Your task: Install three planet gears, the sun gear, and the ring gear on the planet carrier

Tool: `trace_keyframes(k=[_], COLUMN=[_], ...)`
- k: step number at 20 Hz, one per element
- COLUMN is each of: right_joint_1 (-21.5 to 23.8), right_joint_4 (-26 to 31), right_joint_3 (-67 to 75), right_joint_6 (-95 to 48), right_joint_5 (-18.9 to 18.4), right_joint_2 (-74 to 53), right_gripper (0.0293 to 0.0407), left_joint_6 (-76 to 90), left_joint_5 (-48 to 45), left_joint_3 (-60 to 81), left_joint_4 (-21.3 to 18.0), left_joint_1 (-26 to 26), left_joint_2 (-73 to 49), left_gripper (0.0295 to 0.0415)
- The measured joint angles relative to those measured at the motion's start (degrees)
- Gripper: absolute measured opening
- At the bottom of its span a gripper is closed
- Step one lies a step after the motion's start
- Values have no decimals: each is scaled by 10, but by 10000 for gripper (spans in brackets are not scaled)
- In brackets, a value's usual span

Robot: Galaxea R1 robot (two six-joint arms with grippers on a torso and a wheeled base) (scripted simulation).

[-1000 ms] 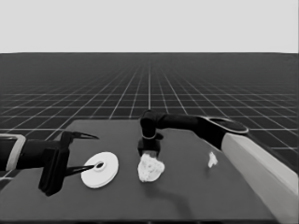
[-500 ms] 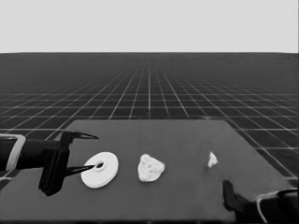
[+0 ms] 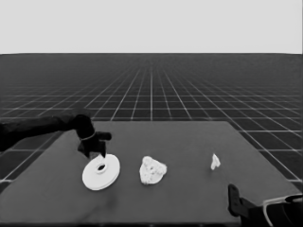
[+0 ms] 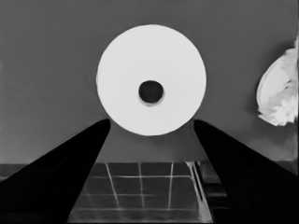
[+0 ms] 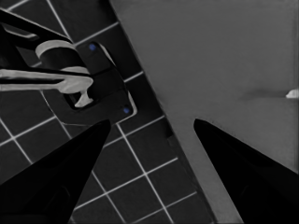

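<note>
table [image 3: 189,189]: dark, grid floor beyond | left claw [image 3: 97,150]: apart above larger round part [image 3: 101,172] | right claw [image 3: 233,198]: apart, parked

The left tool [image 3: 97,145] hangs at the larger round part's [image 3: 101,172] far edge. Beside it lies the gear-laden smaller round part [image 3: 152,170]. The right tool [image 3: 234,201] waits low.

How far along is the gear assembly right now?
Partly done, apparently: the gears sit clustered on the smaller round part at mid-table, though seating can't be confirmed. In hand: the left gripper, open, hovers at the far edge of the larger round part, which lies flat, not gripped. Left: grasp it and place it over the gears. The right gripper is parked; a thin white piece lies unused.
</note>
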Motion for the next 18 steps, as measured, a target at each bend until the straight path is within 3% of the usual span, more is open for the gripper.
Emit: trace_keyframes(k=[2, 3, 5, 12, 13, 18], right_joint_1=[0, 0, 0, 0, 0, 0], right_joint_4=[0, 0, 0, 0, 0, 0], right_joint_3=[0, 0, 0, 0, 0, 0], right_joint_6=[0, 0, 0, 0, 0, 0], right_joint_5=[0, 0, 0, 0, 0, 0], right_joint_2=[0, 0, 0, 0, 0, 0], right_gripper=[385, 385, 385, 385, 385, 385], left_joint_6=[2, 8, 18, 26, 26, 26], left_joint_5=[-1, -27, -55, -70, -70, -70], left_joint_3=[-20, -39, -71, -93, -93, -94], left_joint_4=[-11, 30, 64, 79, 79, 79], left_joint_1=[1, 48, 98, 119, 119, 119], left_joint_2=[6, 14, 27, 37, 37, 37], left_gripper=[385, 385, 385, 385, 349, 348])
